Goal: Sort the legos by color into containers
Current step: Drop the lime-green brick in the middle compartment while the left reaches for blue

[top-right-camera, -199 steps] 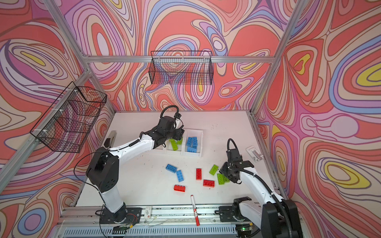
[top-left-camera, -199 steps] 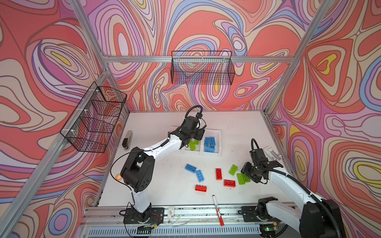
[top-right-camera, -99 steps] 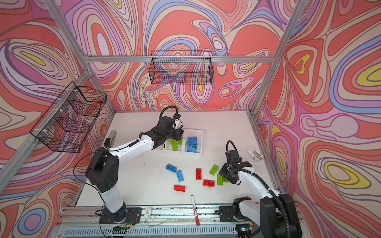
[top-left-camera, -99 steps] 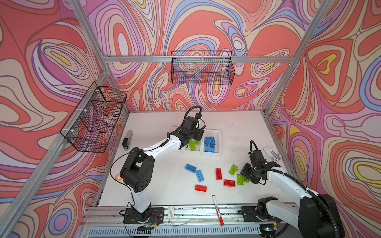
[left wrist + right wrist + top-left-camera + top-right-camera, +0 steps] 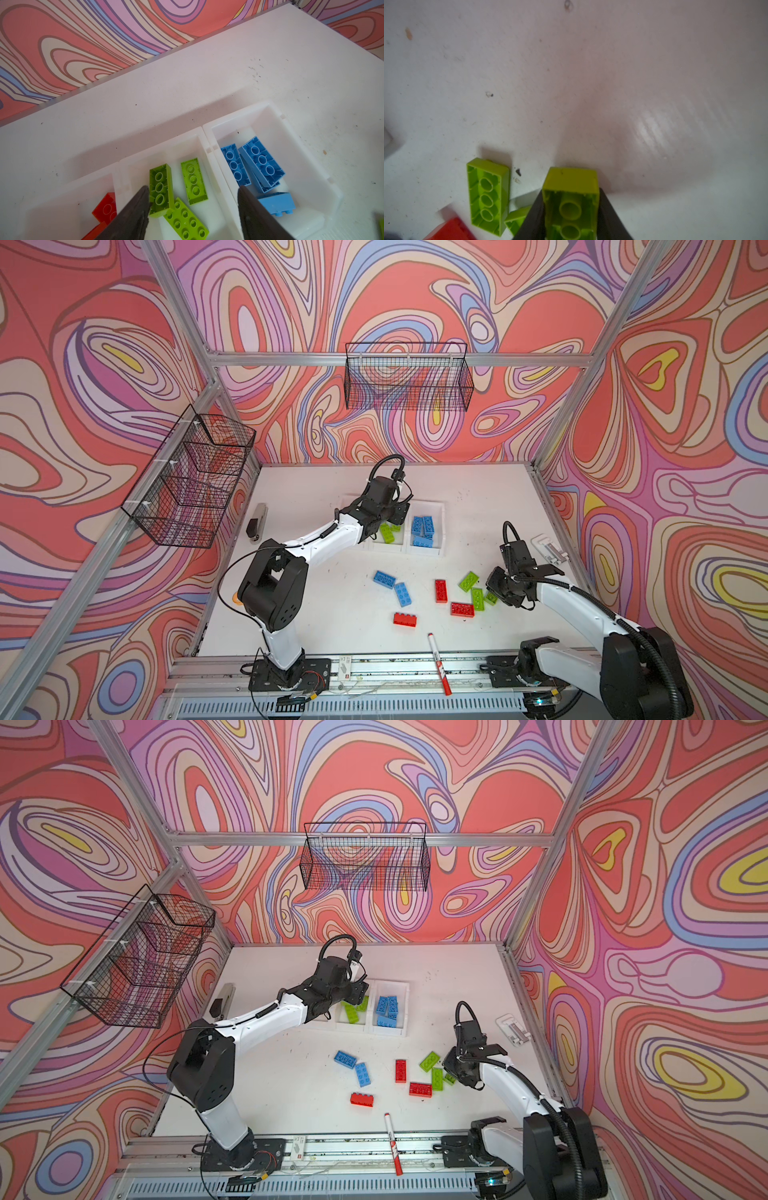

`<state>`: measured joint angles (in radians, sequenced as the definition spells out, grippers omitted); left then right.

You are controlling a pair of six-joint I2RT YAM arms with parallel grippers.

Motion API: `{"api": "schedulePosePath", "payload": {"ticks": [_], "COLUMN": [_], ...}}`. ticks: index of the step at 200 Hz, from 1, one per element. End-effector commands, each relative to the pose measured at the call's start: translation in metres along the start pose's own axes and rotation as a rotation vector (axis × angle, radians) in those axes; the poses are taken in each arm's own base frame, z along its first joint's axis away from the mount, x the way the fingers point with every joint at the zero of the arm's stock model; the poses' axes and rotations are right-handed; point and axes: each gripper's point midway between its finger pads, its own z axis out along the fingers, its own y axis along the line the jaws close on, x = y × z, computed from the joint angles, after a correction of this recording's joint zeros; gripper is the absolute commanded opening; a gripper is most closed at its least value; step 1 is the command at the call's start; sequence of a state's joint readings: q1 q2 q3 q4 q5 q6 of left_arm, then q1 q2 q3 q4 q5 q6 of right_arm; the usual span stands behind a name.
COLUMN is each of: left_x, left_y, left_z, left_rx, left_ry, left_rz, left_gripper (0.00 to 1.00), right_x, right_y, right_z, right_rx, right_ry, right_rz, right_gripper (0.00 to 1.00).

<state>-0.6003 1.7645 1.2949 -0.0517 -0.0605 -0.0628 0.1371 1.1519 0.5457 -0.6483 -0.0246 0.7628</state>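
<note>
**A:** How far along is the sorting?

**B:** Roughly halfway, I'd judge. The flat white tabletop (image 5: pixel 345 626) carries eight loose chunky studded plastic bricks near its front. There are three red bricks (image 5: pixel 441 590), two light blue bricks (image 5: pixel 384 578) and three lime green bricks (image 5: pixel 469 580), all well apart from the bins

**A:** And the row of three joined open white plastic bins (image 5: pixel 444 531)?

**B:** Each holds one colour only. In the left wrist view the end bin (image 5: pixel 276 112) has about four light blue ones (image 5: pixel 261 162) piled together. The middle bin (image 5: pixel 166 143) has three lime green ones (image 5: pixel 194 180). The other end bin (image 5: pixel 83 182) has at least two red ones (image 5: pixel 106 207), partly cut off by the frame

**A:** The grippers?

**B:** The left gripper (image 5: pixel 193 187) hangs spread and empty over the middle bin. The right gripper (image 5: pixel 571 192) pinches the long sides of one lime green brick (image 5: pixel 571 178), which lies underside up. It looks not yet lifted off the tabletop, and it sits just beside a second green brick (image 5: pixel 488 195)

**A:** So what's left?

**B:** As I read it, that pinched brick belongs in the middle bin, and then the seven others have to go in by colour
</note>
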Motion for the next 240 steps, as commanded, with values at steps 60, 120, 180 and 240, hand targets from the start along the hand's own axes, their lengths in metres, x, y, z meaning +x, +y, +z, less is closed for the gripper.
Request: {"api": "schedulePosePath", "payload": {"ticks": [60,120,180,240], "left_x": [0.004,0.039,0.094,0.147], "left_y": [0.024,0.033,0.037,0.004], "left_z": [-0.041,-0.089,-0.142,-0.154], "left_rx": [-0.053,-0.072,-0.052,0.188], "left_ry": [-0.046,-0.063,-0.006,0.183], "left_rz": [0.007,0.067,0.080,0.406], "left_gripper": [0.69,0.70,0.71,0.71], "right_x": [-0.096,-0.065,-0.028,-0.022], "right_y": [0.124,0.305,0.401,0.413], "right_z": [-0.080,-0.074,-0.033,-0.007], "right_rx": [-0.220,-0.495,-0.636,-0.636], "right_ry": [-0.281,-0.305,-0.225,-0.191], "right_rz": [-0.356,-0.624,-0.720,-0.711], "right_gripper": [0.25,0.25,0.25,0.50]}}
